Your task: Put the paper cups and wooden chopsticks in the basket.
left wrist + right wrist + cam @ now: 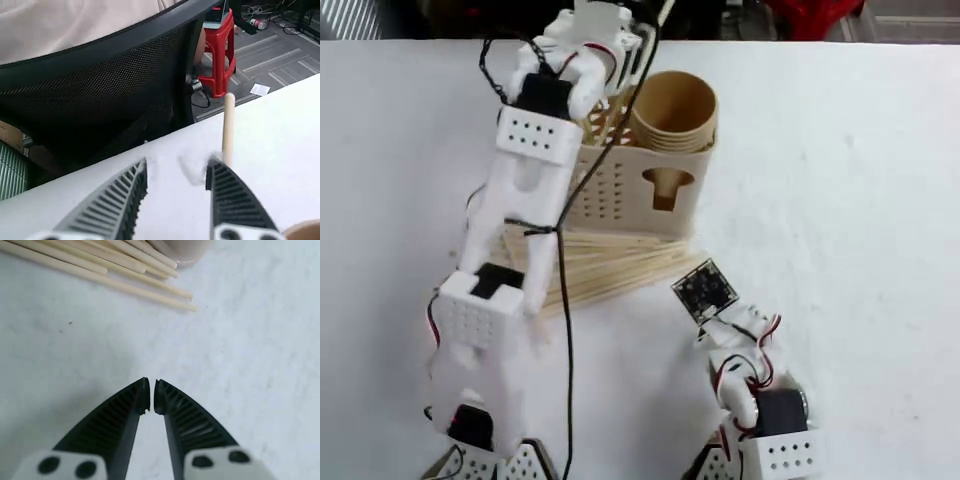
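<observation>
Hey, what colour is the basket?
Cream white basket, with rows of small holes in its sides; the high view shows it best.

Matt plastic basket (620, 190), bare wooden chopsticks (620, 262), smooth paper cups (680, 118)

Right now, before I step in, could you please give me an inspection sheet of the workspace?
Surface: white table, no spills seen.
Job's things: paper cups stacked in the basket; chopsticks piled on the table beside it.
Clutter: nothing seen.
End effectors: left end effector open, beyond the basket; right end effector shut, empty, over the table.
Cables: black cable running along the left arm.
Surroundings: mesh chair, red stool.
</observation>
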{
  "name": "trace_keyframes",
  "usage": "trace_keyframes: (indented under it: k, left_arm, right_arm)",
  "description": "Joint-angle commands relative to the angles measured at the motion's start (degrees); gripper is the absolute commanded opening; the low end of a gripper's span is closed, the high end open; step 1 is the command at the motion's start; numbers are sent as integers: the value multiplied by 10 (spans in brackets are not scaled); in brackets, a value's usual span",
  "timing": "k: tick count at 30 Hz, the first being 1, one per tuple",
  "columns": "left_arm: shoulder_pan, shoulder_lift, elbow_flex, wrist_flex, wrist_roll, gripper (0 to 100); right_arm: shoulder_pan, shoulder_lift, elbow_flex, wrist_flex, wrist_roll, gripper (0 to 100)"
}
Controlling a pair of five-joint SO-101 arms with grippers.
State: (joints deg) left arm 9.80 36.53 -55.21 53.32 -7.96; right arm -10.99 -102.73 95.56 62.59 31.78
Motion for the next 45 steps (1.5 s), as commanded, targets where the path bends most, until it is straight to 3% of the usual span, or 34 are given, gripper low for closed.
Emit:
trace_keyframes:
  k: [1,12,30,35,45]
  left_arm:
    - [17,12,-88,20,-9,213]
    - [44,26,-191,76,-10,181]
    - [36,27,-27,11,-11,173]
    - [19,20,-33,10,-11,29]
    - [15,21,-191,65,-11,22]
  right_arm:
    - [2,-5,4,-13,8,39]
    - [2,-5,5,-13,8,39]
    - [2,-5,5,-13,8,38]
    - [2,-5,5,-13,8,38]
    - [3,-5,9,-14,8,38]
